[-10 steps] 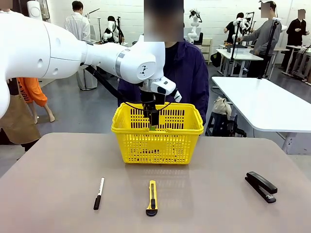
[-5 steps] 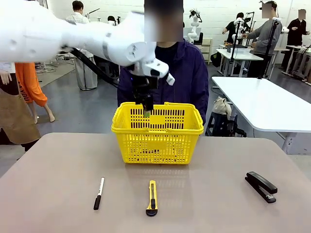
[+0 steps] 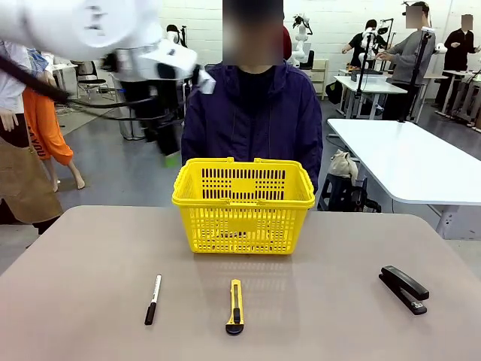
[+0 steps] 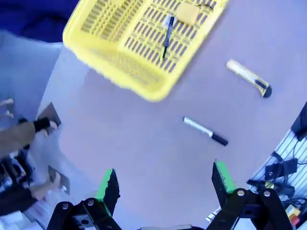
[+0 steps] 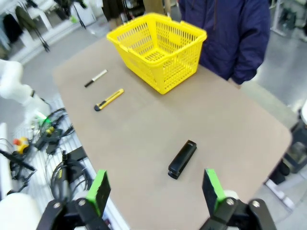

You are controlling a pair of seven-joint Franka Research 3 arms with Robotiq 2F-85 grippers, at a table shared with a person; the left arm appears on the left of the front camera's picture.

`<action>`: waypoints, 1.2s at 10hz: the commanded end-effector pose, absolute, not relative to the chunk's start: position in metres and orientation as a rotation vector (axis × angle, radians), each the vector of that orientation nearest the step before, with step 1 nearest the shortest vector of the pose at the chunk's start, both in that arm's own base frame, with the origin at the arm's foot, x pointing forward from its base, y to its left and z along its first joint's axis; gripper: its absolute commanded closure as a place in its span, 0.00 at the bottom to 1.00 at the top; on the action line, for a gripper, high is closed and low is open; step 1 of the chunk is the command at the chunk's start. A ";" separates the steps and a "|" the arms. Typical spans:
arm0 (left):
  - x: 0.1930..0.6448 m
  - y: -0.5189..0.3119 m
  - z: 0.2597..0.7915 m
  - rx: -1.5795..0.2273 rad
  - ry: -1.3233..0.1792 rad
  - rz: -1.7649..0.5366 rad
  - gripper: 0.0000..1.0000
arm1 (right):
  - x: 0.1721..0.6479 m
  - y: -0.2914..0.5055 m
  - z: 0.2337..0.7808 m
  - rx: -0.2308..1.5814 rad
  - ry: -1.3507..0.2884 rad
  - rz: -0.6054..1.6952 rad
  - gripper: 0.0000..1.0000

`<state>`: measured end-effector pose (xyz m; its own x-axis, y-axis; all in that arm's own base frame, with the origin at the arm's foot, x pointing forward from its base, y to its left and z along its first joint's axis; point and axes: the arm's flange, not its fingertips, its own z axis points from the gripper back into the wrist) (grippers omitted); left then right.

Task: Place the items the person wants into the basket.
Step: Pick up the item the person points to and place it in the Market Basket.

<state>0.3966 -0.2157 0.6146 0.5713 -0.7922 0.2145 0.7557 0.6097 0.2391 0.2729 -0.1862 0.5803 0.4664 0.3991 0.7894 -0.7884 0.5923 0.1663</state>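
In the basket (image 3: 243,222), far middle of the desk (image 3: 90,256) and right in front of the person (image 3: 255,113): black pen with yellow end (image 4: 166,36) and yellow tape measure (image 4: 188,12), lying just beside each other on its floor. Left pincer (image 4: 164,179) hangs high, left of the basket, blurred in the front view; fingers wide apart, nothing between them. Right pincer (image 5: 155,188) is also spread and empty, up over the near right edge and looking down on the stapler (image 5: 182,159). The stapler lies flat at near right, well apart from the basket. My read: two wanted items are in, the stapler is the one left, so the step is the approach for that pick. The right arm is the closer one. It needs to drop, roll the wrist so the fingers straddle the narrow body mid-length, clamp, lift clear of the rim and release inside. White marker (image 3: 152,298) at near left and box cutter (image 3: 235,306) at near middle look like ones to leave alone. Desk top is matte grey-brown and flat. The room is an open lab hall with a grey floor, white tables to the right, people far off, and cables below the near desk edge.
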 end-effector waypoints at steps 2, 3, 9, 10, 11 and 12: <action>0.368 -0.169 0.585 0.071 -0.323 -0.837 0.00 | 0.275 -0.186 0.582 0.592 -0.814 0.789 0.00; 0.362 -0.161 0.578 0.059 -0.316 -0.818 0.00 | 0.275 -0.186 0.582 0.592 -0.814 0.789 0.00; 0.361 -0.150 0.577 0.089 -0.285 -0.808 0.00 | 0.275 -0.186 0.582 0.592 -0.814 0.789 0.00; 0.361 -0.150 0.577 0.089 -0.285 -0.808 0.00 | 0.275 -0.186 0.582 0.592 -0.814 0.789 0.00; 0.361 -0.150 0.577 0.089 -0.285 -0.808 0.00 | 0.275 -0.186 0.582 0.592 -0.814 0.789 0.00; 0.361 -0.150 0.577 0.089 -0.285 -0.808 0.00 | 0.275 -0.186 0.582 0.592 -0.814 0.789 0.00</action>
